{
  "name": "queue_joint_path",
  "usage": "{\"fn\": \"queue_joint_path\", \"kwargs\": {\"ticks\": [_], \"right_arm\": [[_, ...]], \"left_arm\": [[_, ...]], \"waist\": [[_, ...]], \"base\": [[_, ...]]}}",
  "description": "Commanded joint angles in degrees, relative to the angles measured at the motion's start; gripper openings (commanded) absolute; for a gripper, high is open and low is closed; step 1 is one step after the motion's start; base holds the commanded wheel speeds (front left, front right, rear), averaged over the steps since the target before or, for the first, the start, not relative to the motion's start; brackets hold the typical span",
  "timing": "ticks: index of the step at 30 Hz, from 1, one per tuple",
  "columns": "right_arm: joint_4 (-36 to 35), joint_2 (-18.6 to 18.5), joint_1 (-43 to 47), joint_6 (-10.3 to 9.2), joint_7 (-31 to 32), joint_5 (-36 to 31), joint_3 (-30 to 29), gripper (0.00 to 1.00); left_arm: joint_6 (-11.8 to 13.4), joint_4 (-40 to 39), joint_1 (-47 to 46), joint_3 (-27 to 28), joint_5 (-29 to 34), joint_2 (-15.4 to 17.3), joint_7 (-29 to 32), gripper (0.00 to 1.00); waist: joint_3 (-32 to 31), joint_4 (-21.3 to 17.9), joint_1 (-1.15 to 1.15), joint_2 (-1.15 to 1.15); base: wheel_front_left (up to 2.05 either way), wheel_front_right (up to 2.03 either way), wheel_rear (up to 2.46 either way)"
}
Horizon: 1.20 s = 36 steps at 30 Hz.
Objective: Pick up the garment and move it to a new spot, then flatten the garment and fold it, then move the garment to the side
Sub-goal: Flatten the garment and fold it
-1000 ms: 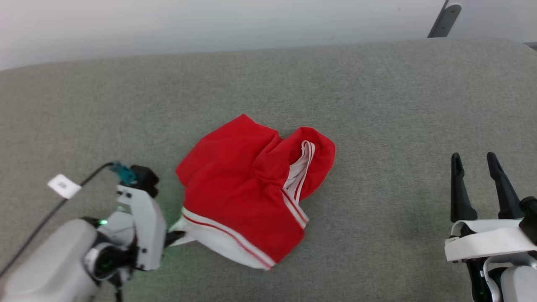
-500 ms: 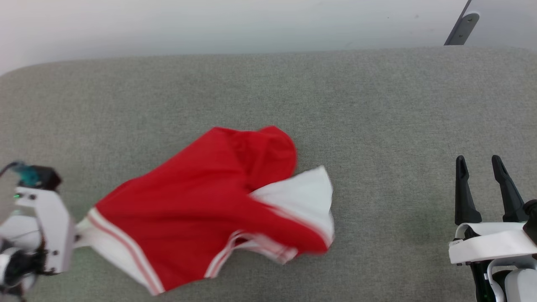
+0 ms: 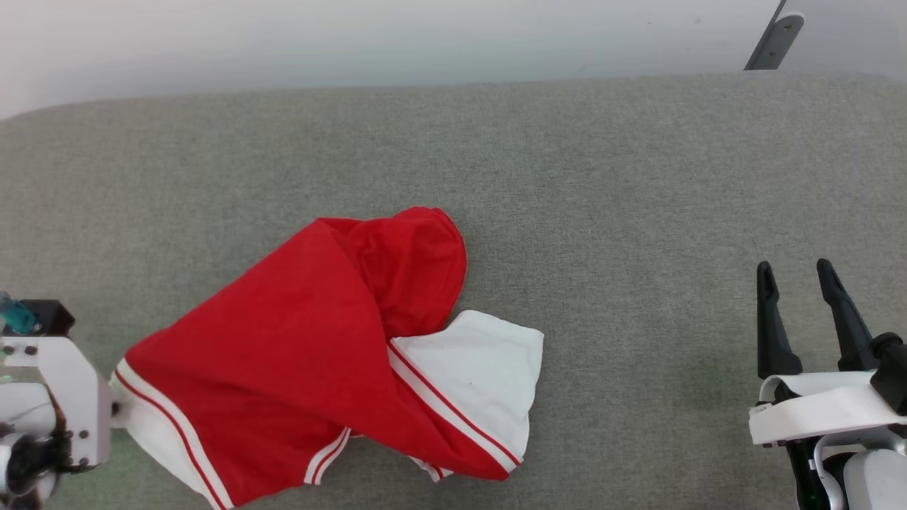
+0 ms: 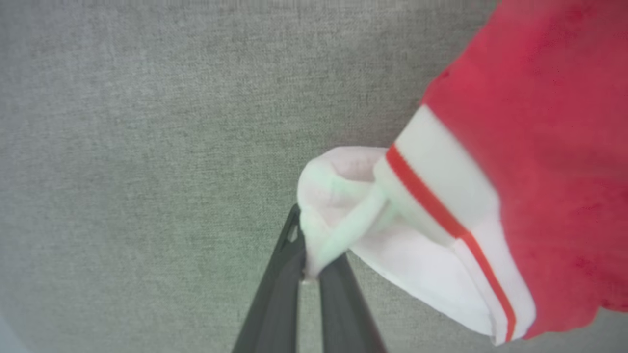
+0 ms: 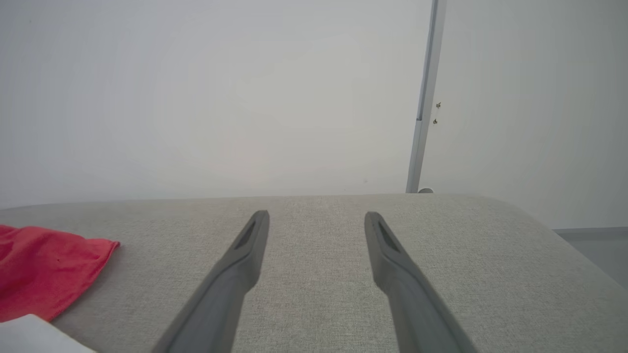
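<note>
garment (image 3: pixel 297 354) is a rumpled red heap, white sleeve splayed out right; left gripper (image 4: pixel 309 264) clamped on its white left edge, right gripper (image 3: pixel 793 273) fingers apart

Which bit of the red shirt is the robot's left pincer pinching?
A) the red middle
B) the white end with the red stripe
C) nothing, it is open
B: in the left wrist view the left pincer is shut on a bunched white end of the shirt, right beside the red stripe.
</note>
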Motion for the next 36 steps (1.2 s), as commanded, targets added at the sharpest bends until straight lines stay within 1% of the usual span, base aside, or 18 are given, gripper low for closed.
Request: {"fn": "queue_joint_path", "kwargs": {"ticks": [1, 2, 5, 9, 13, 15, 20, 28, 31, 35, 36], "right_arm": [[0.12, -0.26, 0.31, -0.08, -0.06, 0.31, 0.45, 1.00], [0.23, -0.37, 0.35, -0.08, -0.06, 0.35, 0.73, 1.00], [0.59, -1.08, 0.63, -0.08, -0.06, 0.51, 1.06, 1.00], [0.99, -1.87, 0.96, -0.08, -0.06, 0.56, 1.72, 1.00], [1.88, -2.96, 0.99, -0.08, -0.05, 1.13, 3.37, 1.00], [2.60, -3.52, 1.13, -0.08, 0.07, 1.40, 4.52, 1.00], [4.21, -4.44, 0.62, -0.08, 1.68, 2.86, 7.83, 1.00], [7.69, -6.81, -1.28, -0.08, 10.17, 7.53, 14.60, 1.00], [8.46, -7.88, -2.16, -0.08, 13.86, 9.72, 16.97, 1.00], [8.90, -9.54, -3.53, -0.08, 19.99, 12.69, 20.52, 1.00], [8.98, -10.04, -3.89, -0.08, 21.63, 13.28, 21.17, 1.00]], "left_arm": [[-0.50, 0.15, 0.19, 0.31, -0.09, -0.41, -1.07, 0.49], [-0.76, 0.30, 0.17, 0.60, -0.07, -0.71, -2.13, 1.00], [-1.39, -0.42, 0.31, 1.16, -0.71, -1.90, -4.49, 1.00], [-1.12, -2.71, 1.03, 1.54, -0.19, -2.33, -7.19, 1.00], [-0.27, -5.89, 2.44, 2.39, 0.36, -2.53, -10.92, 1.00], [0.19, -7.89, 3.47, 2.93, 0.93, -2.75, -14.00, 1.00], [1.82, -12.84, 7.43, 5.41, 1.75, -3.86, -24.16, 1.00], [4.41, -18.18, 15.04, 8.92, 4.77, -5.69, -41.27, 1.00], [5.05, -19.31, 18.22, 10.31, 4.31, -7.29, -46.73, 1.00], [6.32, -20.82, 21.48, 12.56, 5.78, -8.89, -50.67, 1.00], [6.90, -21.04, 22.32, 13.38, 5.96, -9.73, -51.08, 1.00]], "waist": [[-0.24, 0.25, 0.00, 0.00], [-0.40, 0.39, 0.00, 0.00], [-1.11, 1.36, 0.00, 0.00], [-2.29, 2.95, 0.00, 0.00], [-3.72, 4.91, 0.00, 0.00], [-4.46, 6.01, 0.00, 0.00], [-5.90, 9.00, 0.00, 0.00], [-7.21, 13.54, 0.00, 0.00], [-7.34, 15.00, 0.00, 0.00], [-7.09, 16.58, 0.00, 0.00], [-6.93, 16.98, 0.00, 0.00]], "base": [[0.00, 0.00, 0.00], [0.00, 0.00, 0.00], [0.00, 0.00, 0.00], [0.00, 0.00, 0.00], [0.00, 0.00, 0.00], [0.00, 0.00, 0.00], [0.00, 0.00, 0.00], [0.00, 0.00, 0.00], [0.00, 0.00, 0.00], [0.00, 0.00, 0.00], [0.00, 0.00, 0.00]]}}
